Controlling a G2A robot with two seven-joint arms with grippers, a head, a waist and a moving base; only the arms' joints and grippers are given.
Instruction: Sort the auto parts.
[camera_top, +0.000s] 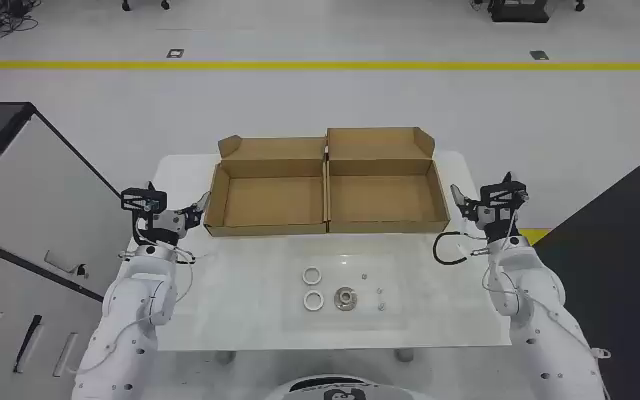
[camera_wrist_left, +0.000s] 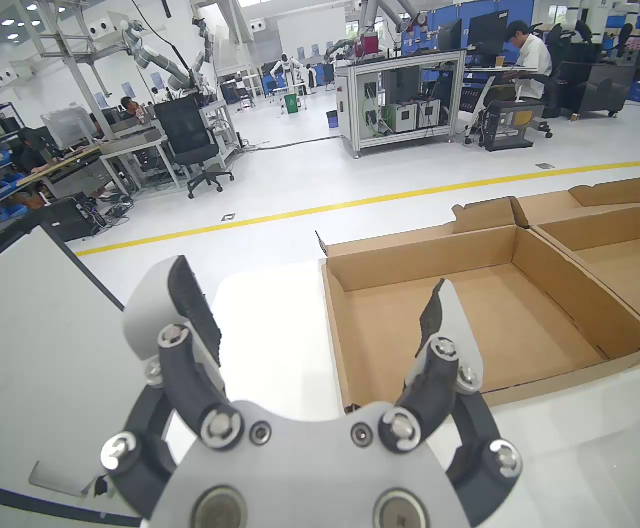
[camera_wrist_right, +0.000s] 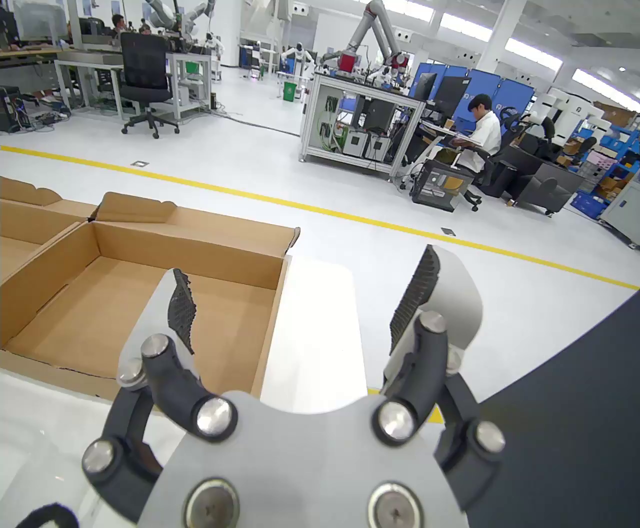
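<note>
Two white rings (camera_top: 313, 274) (camera_top: 314, 299) lie near the table's middle front, beside a grey round hub part (camera_top: 346, 298) and several tiny screws (camera_top: 381, 293). Behind them stand two open cardboard boxes, the left box (camera_top: 268, 203) and the right box (camera_top: 385, 198), both with nothing inside. My left gripper (camera_top: 196, 207) hovers open at the table's left edge beside the left box (camera_wrist_left: 465, 320); its fingers (camera_wrist_left: 192, 300) hold nothing. My right gripper (camera_top: 461, 199) hovers open at the right edge beside the right box (camera_wrist_right: 150, 295), fingers (camera_wrist_right: 420, 290) apart and holding nothing.
The white table (camera_top: 250, 300) ends close behind the boxes and just outside each arm. A black cable (camera_top: 447, 250) loops off the right arm. A dark panel (camera_top: 600, 250) stands right of the table, a white one (camera_top: 50, 190) to the left.
</note>
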